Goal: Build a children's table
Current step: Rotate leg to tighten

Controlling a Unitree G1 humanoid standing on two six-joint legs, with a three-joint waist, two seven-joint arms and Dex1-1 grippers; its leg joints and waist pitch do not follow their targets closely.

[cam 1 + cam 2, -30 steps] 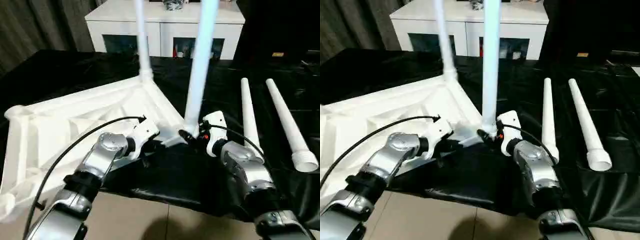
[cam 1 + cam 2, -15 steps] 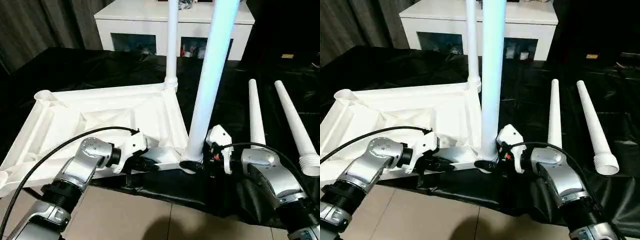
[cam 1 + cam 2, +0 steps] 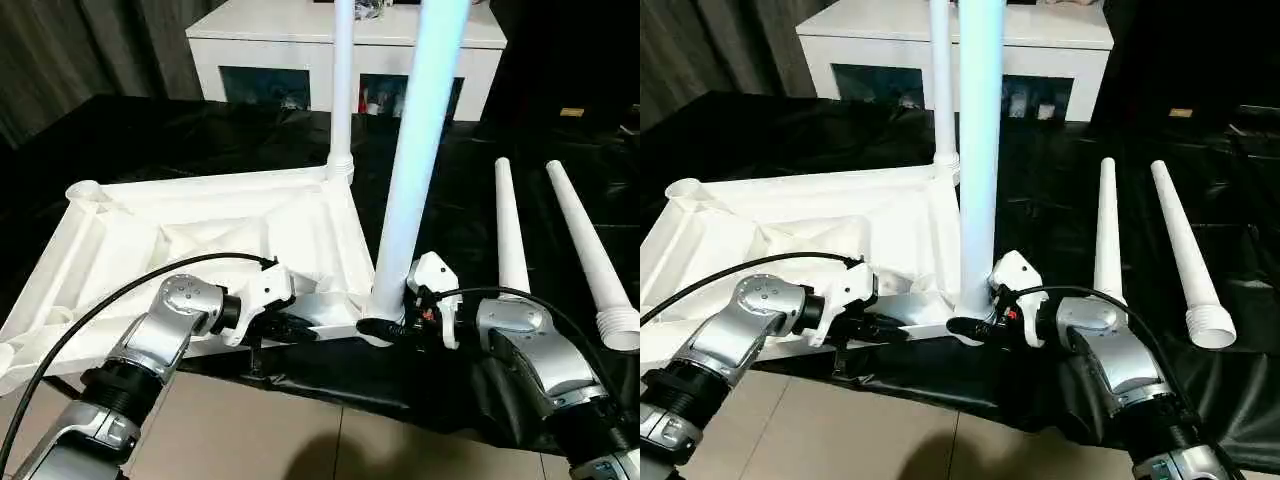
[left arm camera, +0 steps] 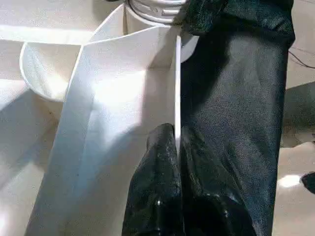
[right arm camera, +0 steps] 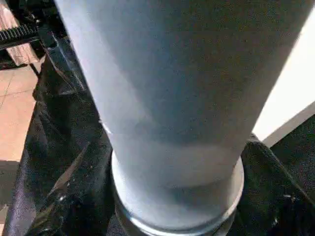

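Note:
The white tabletop lies ribbed side up on the black cloth. One white leg stands in its far corner socket. A second leg stands in the near right socket, and its base looms large in the right wrist view. My left gripper is shut on the tabletop's thin near rim, pinching it between both fingers. My right gripper sits at the base of the near leg. Two loose legs lie side by side on the right.
A white cabinet with dark glass doors stands behind the work table. Black cloth covers the table and hangs over its front edge. Beige floor tiles show below my forearms. Dark curtains hang at the back left.
Over the last second the tabletop has swung round with both grippers, its near right corner coming toward me, and the far leg now stands straighter. In the last half second almost nothing has moved.

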